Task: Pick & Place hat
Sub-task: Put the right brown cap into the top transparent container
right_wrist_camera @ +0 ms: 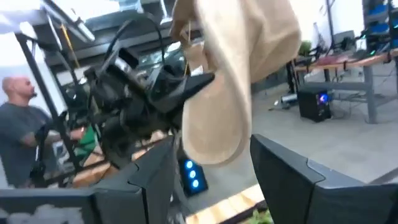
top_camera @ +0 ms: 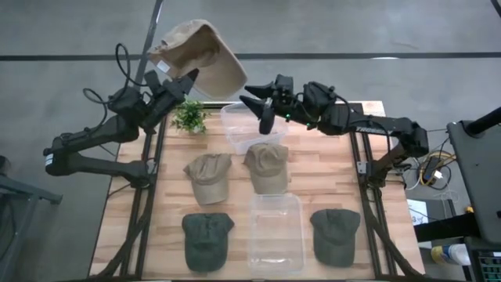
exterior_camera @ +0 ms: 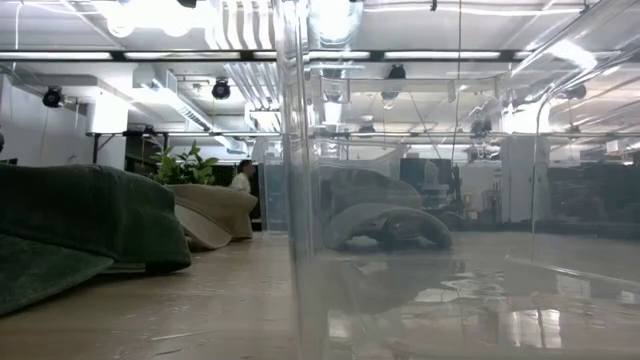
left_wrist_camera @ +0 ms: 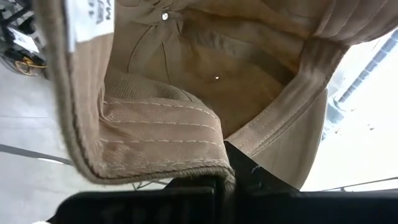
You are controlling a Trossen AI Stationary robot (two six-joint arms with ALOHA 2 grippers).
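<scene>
A tan hat (top_camera: pixel 200 59) is held clamped in the left gripper (top_camera: pixel 182 83), raised beyond the clear bin (top_camera: pixel 249 125); placing remains. The right gripper (top_camera: pixel 262 112), fingers apart, hangs over that bin

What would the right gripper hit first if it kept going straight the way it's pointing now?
Most likely the tan hat that the left gripper holds up past the table's far edge. The right gripper is open and points toward it, the hat hanging dead ahead in its wrist view, though depth is unclear.

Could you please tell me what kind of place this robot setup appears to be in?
Probably a robotics lab or workshop: exposed ceiling ducts, a workbench with equipment, and a wooden table where the left pincer holds a tan hat.
</scene>
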